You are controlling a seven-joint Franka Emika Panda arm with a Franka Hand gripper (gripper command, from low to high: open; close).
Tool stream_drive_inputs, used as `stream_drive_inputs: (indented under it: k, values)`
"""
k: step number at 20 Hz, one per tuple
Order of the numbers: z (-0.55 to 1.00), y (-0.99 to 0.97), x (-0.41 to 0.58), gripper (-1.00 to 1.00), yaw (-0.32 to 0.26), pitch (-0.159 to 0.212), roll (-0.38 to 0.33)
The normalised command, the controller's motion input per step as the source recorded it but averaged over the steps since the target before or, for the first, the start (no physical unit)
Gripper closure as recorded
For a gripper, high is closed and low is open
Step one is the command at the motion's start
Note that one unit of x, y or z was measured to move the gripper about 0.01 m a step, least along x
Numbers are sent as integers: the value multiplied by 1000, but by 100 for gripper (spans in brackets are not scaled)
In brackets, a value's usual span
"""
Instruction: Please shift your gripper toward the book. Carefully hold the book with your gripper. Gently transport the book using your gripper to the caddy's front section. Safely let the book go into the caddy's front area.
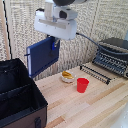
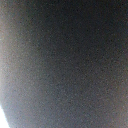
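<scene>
Nearest the exterior view's lens sits the caddy [image 1: 20, 97], a big black bin at the exterior view's lower left, its top open and an inner divider showing across the middle, so a section is ready to take something dropped in from above. Over its far edge hangs the book [image 1: 42, 55], a flat navy hardcover lifted clear of the wooden table [image 1: 95, 110] and tilted, one corner dipping toward the bin. It hangs that way because the gripper [image 1: 53, 44] pinches it at its upper edge, the fingers closed on the cover and the rest swinging below. Seemingly, the carry is well under way and lowering into the front section remains. The wrist view is filled by a dark blurred surface, probably the cover pressed close. Farther out stand a red cup [image 1: 82, 85], a small yellow-filled bowl [image 1: 67, 76], a wire rack [image 1: 96, 73] and a toaster oven [image 1: 114, 56].
</scene>
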Motion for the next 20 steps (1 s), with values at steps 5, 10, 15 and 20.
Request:
stream_drive_inputs:
  k: [5, 10, 15, 20]
  values:
    - [323, 692, -18, 100, -123, 3, -23]
    - [302, 678, -42, 100, -114, 21, -21]
    - [249, 639, -26, 100, -102, 54, 9]
    - [294, 480, -33, 100, -92, 79, 102]
